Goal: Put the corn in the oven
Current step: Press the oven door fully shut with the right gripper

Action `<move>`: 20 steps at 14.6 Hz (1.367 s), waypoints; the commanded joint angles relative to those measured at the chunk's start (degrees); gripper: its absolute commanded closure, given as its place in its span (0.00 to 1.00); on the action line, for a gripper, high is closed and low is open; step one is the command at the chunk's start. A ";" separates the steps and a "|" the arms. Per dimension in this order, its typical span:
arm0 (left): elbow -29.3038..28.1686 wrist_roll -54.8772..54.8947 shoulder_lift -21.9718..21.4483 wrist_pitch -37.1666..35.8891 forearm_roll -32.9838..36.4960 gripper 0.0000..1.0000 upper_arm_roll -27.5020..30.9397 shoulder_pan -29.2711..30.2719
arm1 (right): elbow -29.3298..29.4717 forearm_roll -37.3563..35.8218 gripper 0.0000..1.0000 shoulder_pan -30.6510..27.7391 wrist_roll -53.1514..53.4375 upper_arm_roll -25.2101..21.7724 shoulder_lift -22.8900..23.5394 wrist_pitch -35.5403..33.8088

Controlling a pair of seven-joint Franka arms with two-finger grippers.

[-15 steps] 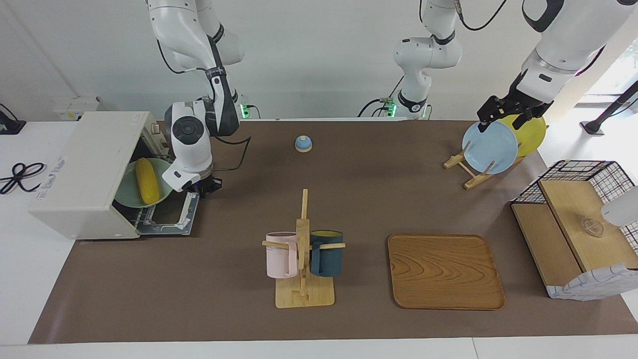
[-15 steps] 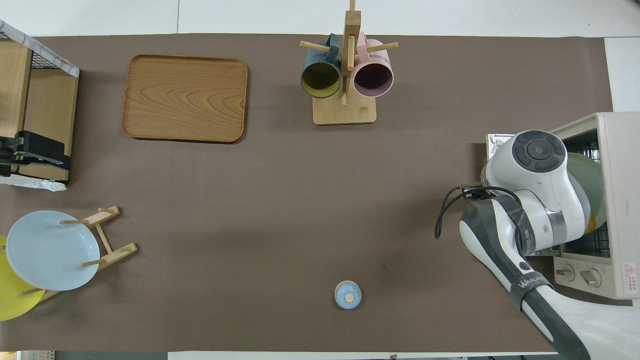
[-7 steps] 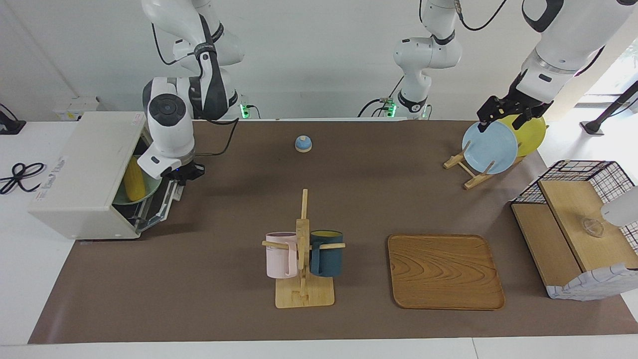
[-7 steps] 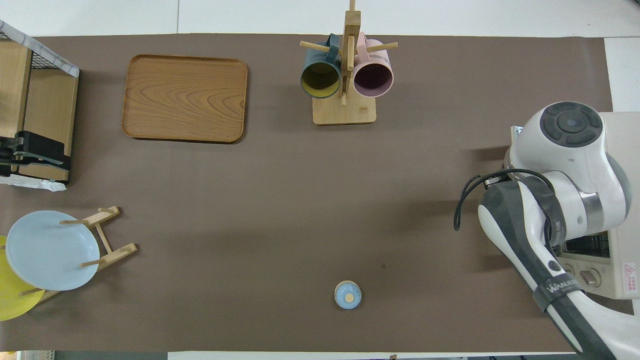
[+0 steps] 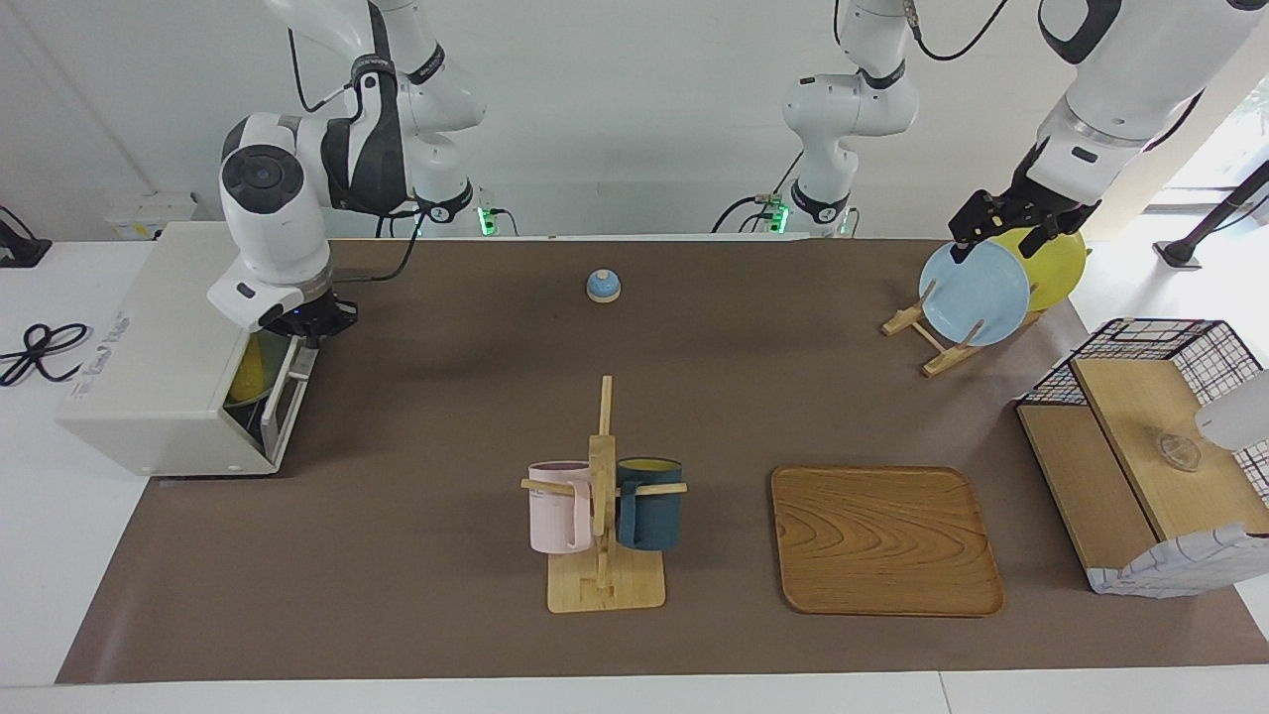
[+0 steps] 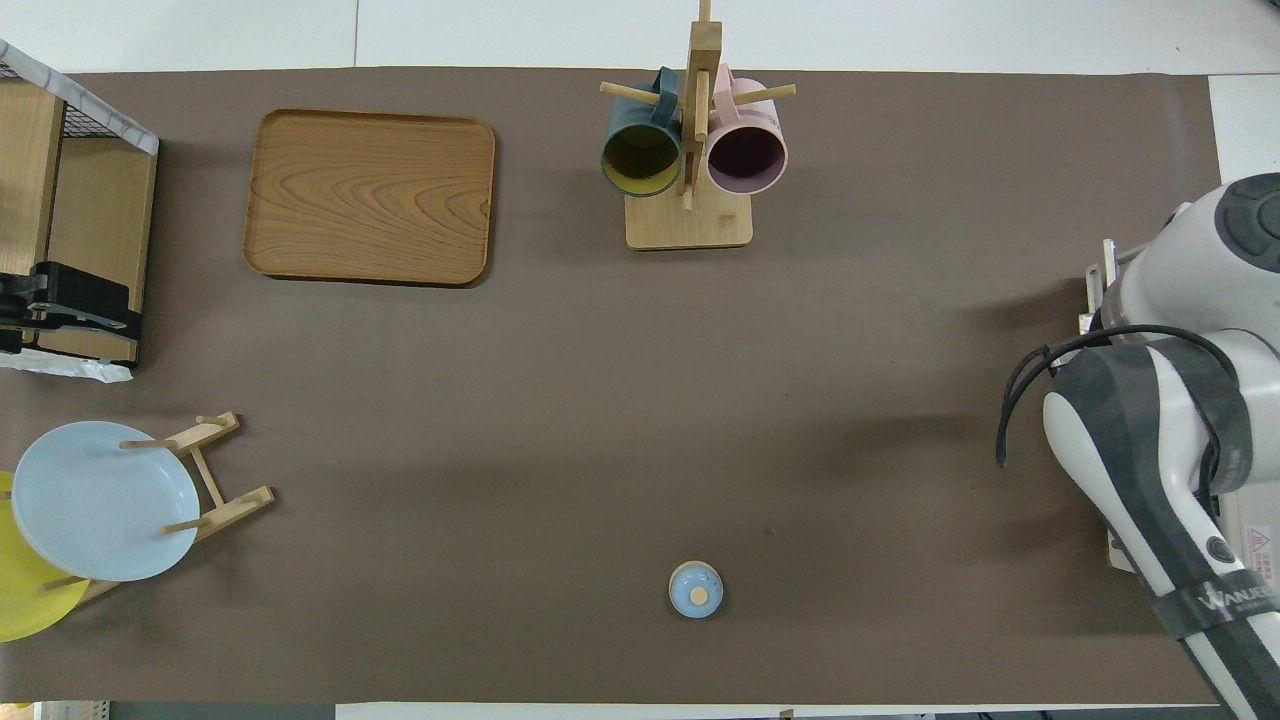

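Note:
The cream-white oven (image 5: 159, 342) stands at the right arm's end of the table. Its door (image 5: 288, 392) is swung up and more than half shut, with a wide gap left. Through the gap a sliver of the yellow corn (image 5: 247, 369) shows inside. My right gripper (image 5: 319, 322) is at the door's top edge. In the overhead view the right arm covers most of the oven (image 6: 1255, 545), and the corn and this gripper are hidden. My left gripper (image 5: 1001, 233) waits open and empty, raised over the plate rack.
A mug tree (image 5: 602, 496) with a pink and a dark blue mug stands mid-table beside a wooden tray (image 5: 885, 540). A rack holds a blue plate (image 5: 974, 293) and a yellow plate (image 5: 1056, 263). A wire shelf (image 5: 1150, 446) and a small blue knob (image 5: 603, 286) are also here.
My right gripper has risen and swung toward the oven, and the door has gone from lying flat open to more than half shut. The corn and its plate are now almost hidden. The left arm has not moved.

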 commanded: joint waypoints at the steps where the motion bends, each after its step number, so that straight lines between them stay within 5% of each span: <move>1: -1.70 0.22 -1.63 -0.14 0.36 0.00 -0.39 0.59 | 0.08 -1.11 1.00 -1.54 -3.26 0.03 -0.76 -0.80; 10: -1.70 0.22 -1.63 -0.14 0.36 0.00 -0.39 0.59 | 2.19 2.48 1.00 -1.90 -8.28 -0.06 -3.22 -5.72; 13: -1.70 0.22 -1.63 -0.14 0.36 0.00 -0.39 0.59 | 6.31 11.60 0.78 -1.81 -8.10 -0.15 -3.22 -8.26; 14: -1.70 0.22 -1.63 -0.14 0.36 0.00 -0.39 0.59 | 7.46 13.98 0.62 -1.46 -7.75 0.03 -3.14 -9.23; 16: -1.70 0.22 -1.63 -0.14 0.36 0.00 -0.39 0.59 | 8.86 16.02 0.00 -1.11 -7.49 0.47 -3.48 -9.59; 20: -1.70 0.22 -1.63 -0.14 0.36 0.00 -0.39 0.59 | 13.78 17.35 0.00 -1.02 -5.39 0.64 -2.52 -12.66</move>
